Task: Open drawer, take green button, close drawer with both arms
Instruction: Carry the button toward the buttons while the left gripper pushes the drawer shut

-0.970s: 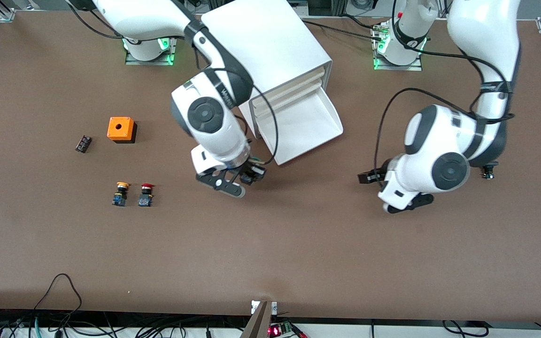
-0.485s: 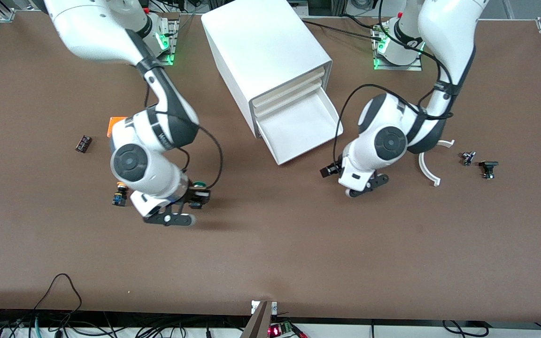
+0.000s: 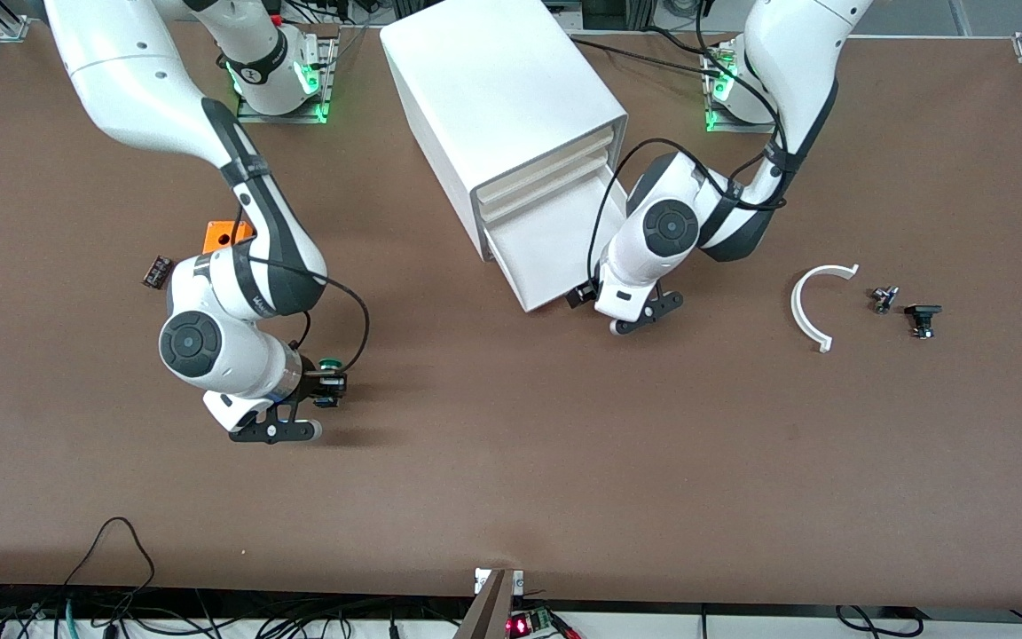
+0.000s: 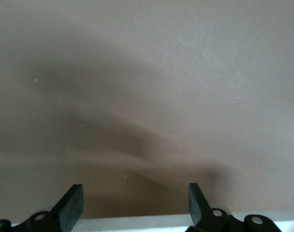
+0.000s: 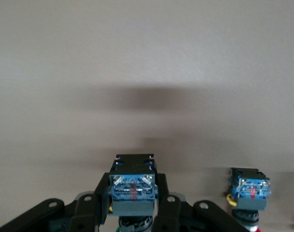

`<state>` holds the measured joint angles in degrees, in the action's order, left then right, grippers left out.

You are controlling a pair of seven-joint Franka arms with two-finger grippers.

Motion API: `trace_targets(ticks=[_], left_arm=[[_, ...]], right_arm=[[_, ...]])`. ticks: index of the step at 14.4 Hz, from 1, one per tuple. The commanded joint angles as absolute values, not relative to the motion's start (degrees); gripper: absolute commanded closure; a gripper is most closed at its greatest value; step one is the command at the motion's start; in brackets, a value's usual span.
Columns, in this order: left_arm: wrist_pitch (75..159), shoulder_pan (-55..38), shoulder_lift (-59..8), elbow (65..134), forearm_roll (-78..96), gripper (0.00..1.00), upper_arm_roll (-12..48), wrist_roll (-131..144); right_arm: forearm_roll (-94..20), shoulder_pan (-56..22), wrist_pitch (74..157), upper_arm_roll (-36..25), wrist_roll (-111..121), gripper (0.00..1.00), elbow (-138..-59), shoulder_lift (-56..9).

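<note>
1. The right gripper hangs over bare table toward the right arm's end, well apart from the cabinet.
2. Its jaws pinch the button by its blue block base; in the front view the green cap shows just above the gripper's black fingers.
3. The right wrist view shows the blue base clamped between the two fingers, with the red-capped button standing on the table nearby.
4. The drawer, the lowest of the cabinet's stack, is pulled out, its white tray open to the camera.
5. The left gripper sits right at the drawer's front edge, near the middle of that edge.
6. Its jaws are spread wide with nothing between them; the left wrist view shows both fingers apart over the brown table, a white edge running along beneath them.
7. An orange box lies partly hidden by the right arm, and a small dark part lies beside it.
8. Toward the left arm's end, a white curved piece rests on the table, with two small black parts just beside it.
</note>
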<state>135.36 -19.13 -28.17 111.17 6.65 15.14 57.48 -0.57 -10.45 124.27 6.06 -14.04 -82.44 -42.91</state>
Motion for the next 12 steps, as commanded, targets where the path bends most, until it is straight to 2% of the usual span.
trace_targets(ticks=[1, 3, 4, 5, 6, 7, 8, 12], left_arm=[[135.53, -18.64, -25.32, 113.81, 5.45, 0.04, 16.77, 58.71], [135.61, -18.46, -24.35, 115.48, 5.54, 0.04, 18.54, 60.02], [135.79, -18.46, -24.0, 116.1, 5.62, 0.04, 19.68, 60.55], [135.88, -18.46, -23.99, 116.45, 5.62, 0.04, 20.64, 61.6], [135.97, -18.81, -24.17, 116.54, 5.62, 0.04, 21.26, 62.57], [135.97, -18.98, -24.26, 116.63, 5.62, 0.04, 21.53, 62.67], [135.97, -18.98, -24.17, 117.15, 5.62, 0.04, 22.49, 62.84], [136.05, -19.16, -24.35, 118.04, 5.71, 0.04, 24.25, 63.02]], right_arm=[[0.26, -9.49, 129.1, 6.15, -13.27, 1.0, -89.01, -41.57], [0.09, -9.49, 129.46, 6.15, -14.15, 1.0, -90.7, -41.57], [-0.26, -9.41, 129.64, 6.15, -14.5, 0.88, -91.31, -41.66], [-0.26, -9.4, 129.64, 6.15, -14.94, 0.6, -91.32, -42.18], [-0.26, -9.32, 129.81, 6.15, -15.2, 0.5, -91.23, -42.36], [-0.26, -9.32, 129.81, 6.15, -15.21, 0.22, -91.06, -42.36], [-0.35, -9.23, 129.81, 6.15, -15.21, 0.0, -90.79, -42.28], [0.26, -8.7, 128.24, 5.1, -13.37, 0.0, -87.37, -40.18]])
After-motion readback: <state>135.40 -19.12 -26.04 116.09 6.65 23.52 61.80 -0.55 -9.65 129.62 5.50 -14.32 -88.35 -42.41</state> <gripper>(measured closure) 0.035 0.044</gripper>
